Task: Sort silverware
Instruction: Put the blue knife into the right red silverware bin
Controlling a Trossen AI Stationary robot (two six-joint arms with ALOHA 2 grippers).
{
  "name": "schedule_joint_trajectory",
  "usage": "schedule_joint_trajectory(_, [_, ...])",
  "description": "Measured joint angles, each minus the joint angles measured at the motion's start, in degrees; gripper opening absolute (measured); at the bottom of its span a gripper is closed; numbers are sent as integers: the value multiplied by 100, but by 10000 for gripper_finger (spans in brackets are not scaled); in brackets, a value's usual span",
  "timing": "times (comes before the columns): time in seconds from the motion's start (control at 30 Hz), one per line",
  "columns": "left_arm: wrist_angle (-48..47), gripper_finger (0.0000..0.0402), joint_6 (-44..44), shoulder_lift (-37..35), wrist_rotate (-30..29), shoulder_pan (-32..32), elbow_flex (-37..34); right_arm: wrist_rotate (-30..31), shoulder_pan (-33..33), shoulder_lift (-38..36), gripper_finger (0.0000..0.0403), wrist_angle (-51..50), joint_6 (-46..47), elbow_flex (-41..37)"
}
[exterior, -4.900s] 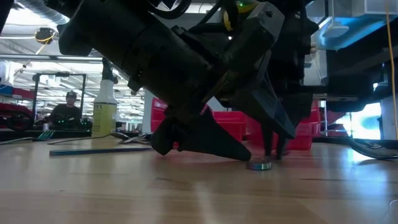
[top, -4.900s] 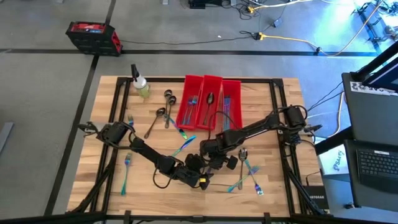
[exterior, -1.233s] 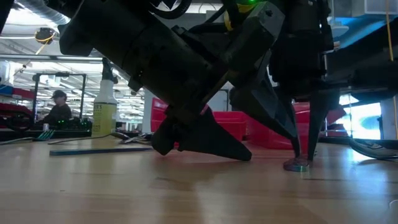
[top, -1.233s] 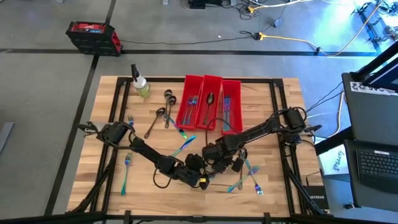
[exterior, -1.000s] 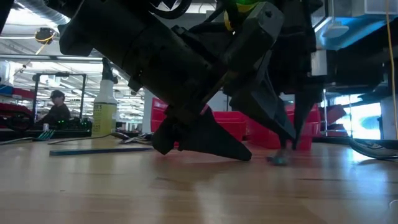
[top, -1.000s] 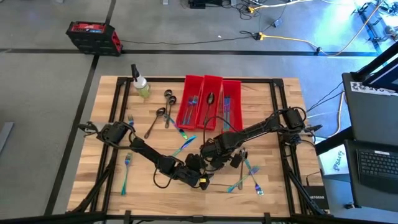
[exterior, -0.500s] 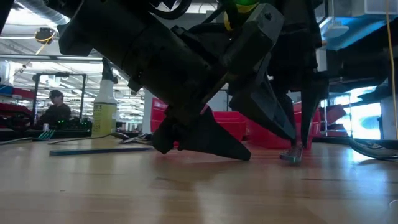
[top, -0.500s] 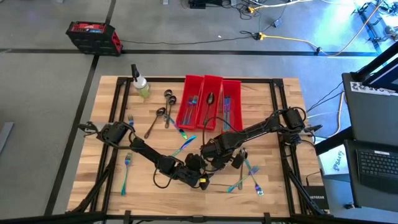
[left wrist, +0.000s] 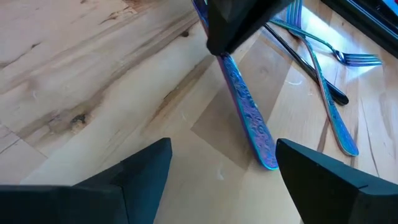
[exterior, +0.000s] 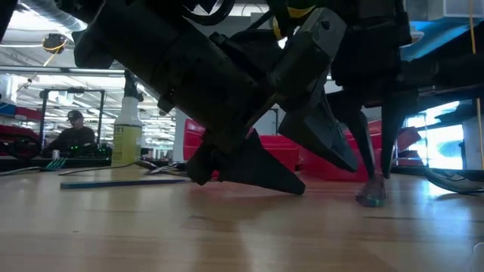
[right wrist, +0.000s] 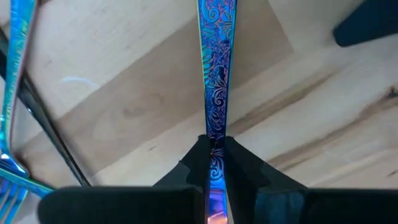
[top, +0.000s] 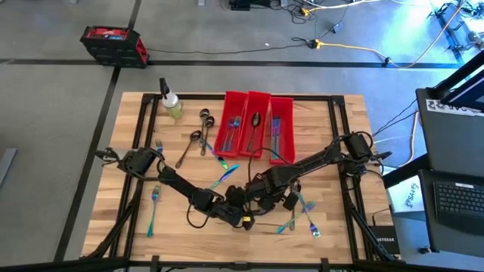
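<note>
- Near the front middle of the table (top: 340, 234), my right gripper (right wrist: 213, 144) is clamped on the patterned handle of one iridescent piece of silverware (right wrist: 216, 56); its free end points down at the wood, and whether it touches I cannot tell.
- My left gripper (left wrist: 224, 168) sits low just beside it, fingers (left wrist: 149, 168) spread wide with nothing between them; the held piece hangs in front of them.
- Close by on the boards lies a small cluster of loose pieces (top: 301, 215), among them a blue fork (left wrist: 329, 93) and a dark-handled piece crossing it.
- More forks (top: 154, 198) lie along the left side and dark spoons (top: 198, 134) near the red bins (top: 257, 125), which stand at the back and already hold several pieces.
- A spray bottle (top: 171, 102) stands at the back left corner.
- Beyond the table, a person (exterior: 76, 132) shows in the room.
</note>
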Motion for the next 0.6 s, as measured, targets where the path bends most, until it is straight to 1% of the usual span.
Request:
schedule_joint_trajectory(0.1, [62, 279, -20, 7, 66, 2, 0, -24, 25, 0, 17, 10, 94, 0])
schedule_joint_trajectory(0.2, [176, 279, -206, 7, 477, 67, 0, -24, 24, 0, 17, 13, 120, 0])
schedule_joint_trajectory(0.27, [206, 279, -381, 7, 639, 122, 0, -24, 23, 0, 17, 7, 128, 0])
schedule_joint_trajectory(0.43, [361, 279, -503, 7, 658, 192, 0, -24, 23, 0, 17, 18, 158, 0])
schedule_joint_trajectory(0.6, [375, 279, -632, 4, 876, 298, 0, -24, 23, -2, 17, 4, 251, 0])
